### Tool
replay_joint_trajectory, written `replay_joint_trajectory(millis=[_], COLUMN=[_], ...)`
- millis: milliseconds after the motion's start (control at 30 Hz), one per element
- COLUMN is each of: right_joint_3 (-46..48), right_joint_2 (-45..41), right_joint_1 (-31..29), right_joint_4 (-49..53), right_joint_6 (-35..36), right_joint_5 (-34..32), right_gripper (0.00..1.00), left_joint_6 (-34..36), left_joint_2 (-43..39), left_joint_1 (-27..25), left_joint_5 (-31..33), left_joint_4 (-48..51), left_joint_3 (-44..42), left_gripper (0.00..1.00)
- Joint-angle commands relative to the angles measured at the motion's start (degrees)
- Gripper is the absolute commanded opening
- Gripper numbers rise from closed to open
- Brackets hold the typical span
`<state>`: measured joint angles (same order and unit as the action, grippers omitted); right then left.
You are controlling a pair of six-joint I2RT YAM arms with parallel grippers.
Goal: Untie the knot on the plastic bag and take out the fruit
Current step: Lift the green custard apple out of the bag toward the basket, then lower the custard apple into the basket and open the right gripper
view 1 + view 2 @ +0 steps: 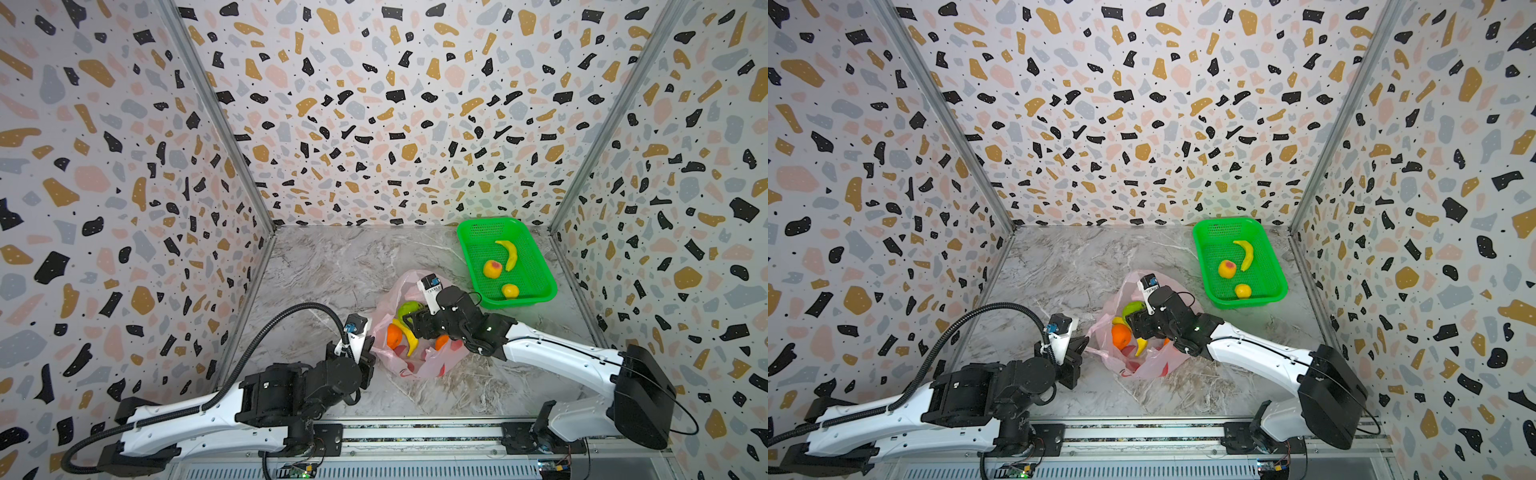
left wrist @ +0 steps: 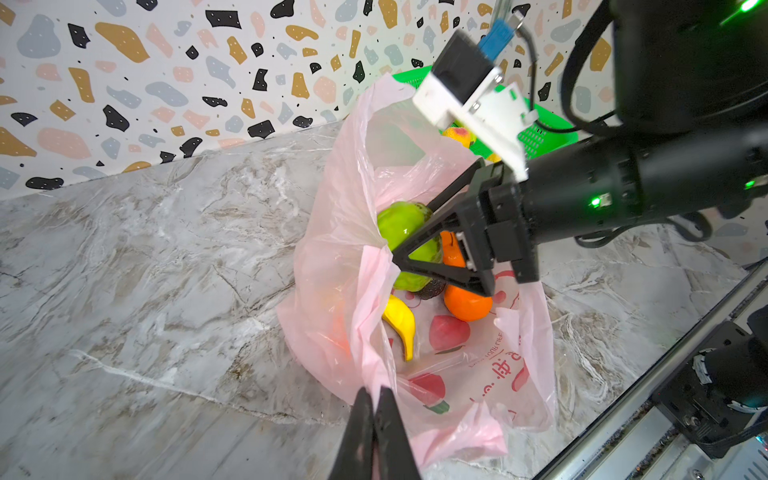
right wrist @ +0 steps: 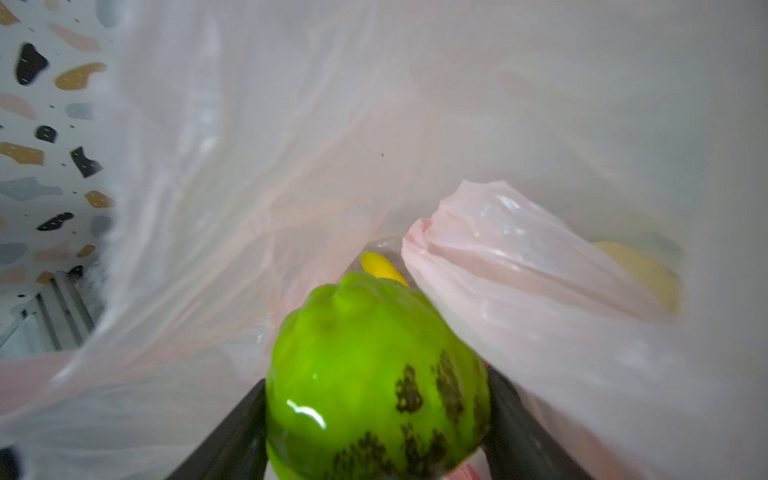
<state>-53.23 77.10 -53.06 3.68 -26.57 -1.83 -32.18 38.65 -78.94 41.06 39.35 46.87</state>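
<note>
1. The plastic bag (image 1: 432, 361) lies on the marble table (image 1: 332, 270) between the two arms with its mouth gaping upward. No knot shows in any view, so I judge the untying done and the emptying under way
2. The right gripper (image 3: 376, 386) is down inside that mouth, with the green fruit (image 2: 399, 222) between its fingers (image 3: 237, 432). In the right wrist view both press flat against the fruit's flanks — jaws wide and clamped on it, as far as I can tell
3. The fruit's knobbly end points straight ahead of the wrist, so its long axis runs along the fingers, not across them
4. The relation that matters: the green basket (image 1: 524, 300) stands beyond the bag on the right arm's own side, near it but apart, and the right arm is much the nearer. The way there looks to be up out of the mouth first, then off toward the back right corner
5. A fold of pink film (image 3: 519, 270) lies against one finger — it may drag along with the fruit
6. The left gripper (image 2: 374, 392) is closed tight on a strip of the bag's rim at its near left edge, which should hold the bag down
7. Lower in the bag are a tangerine (image 2: 467, 305), a banana (image 2: 401, 326) and a dark fruit (image 2: 432, 289); a peach (image 1: 492, 269) lies in the basket
</note>
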Motion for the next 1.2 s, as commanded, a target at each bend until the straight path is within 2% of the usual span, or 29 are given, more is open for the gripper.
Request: replay_joint_trajectory(millis=[0, 200, 400, 533, 667, 833, 1033, 1167], right_joint_3=[-2.6, -4.0, -6.9, -9.5, -10.1, -8.1, -5.7, -6.1], right_joint_2=[-4.1, -10.8, -14.9, -15.6, -14.8, -10.7, -2.9, 3.8], right_joint_1=[-0.1, 1.2, 10.7, 17.3, 25.1, 35.7, 44.3, 49.4], right_joint_4=[6.5, 10.3, 13.7, 15.9, 16.2, 11.2, 3.3, 0.2], right_joint_6=[0.1, 0.0, 0.7, 3.1, 6.3, 8.4, 10.1, 10.2], right_joint_5=[1.8, 4.0, 14.1, 17.1, 15.8, 12.7, 7.8, 8.1], right_gripper=[0.64, 0.65, 0.65, 0.65, 0.65, 0.65, 0.65, 0.65], left_joint_6=[0.9, 0.9, 1.3, 1.5, 1.8, 2.4, 2.7, 2.7], left_joint_2=[0.0, 0.1, 0.1, 0.1, 0.1, 0.6, 0.7, 0.4], left_joint_1=[-0.3, -0.3, -0.3, -0.3, -0.3, -0.3, -0.3, -0.3], left_joint_5=[1.2, 1.1, 1.2, 1.2, 1.2, 0.9, 0.4, 0.5], left_joint_4=[-1.3, -1.5, -1.7, -1.7, -2.2, -3.1, -2.9, -3.0], left_joint_3=[2.3, 2.1, 2.2, 2.1, 2.0, 2.0, 2.1, 1.7], left_gripper=[0.0, 0.0, 0.0, 0.0, 0.0, 0.0, 0.0, 0.0])
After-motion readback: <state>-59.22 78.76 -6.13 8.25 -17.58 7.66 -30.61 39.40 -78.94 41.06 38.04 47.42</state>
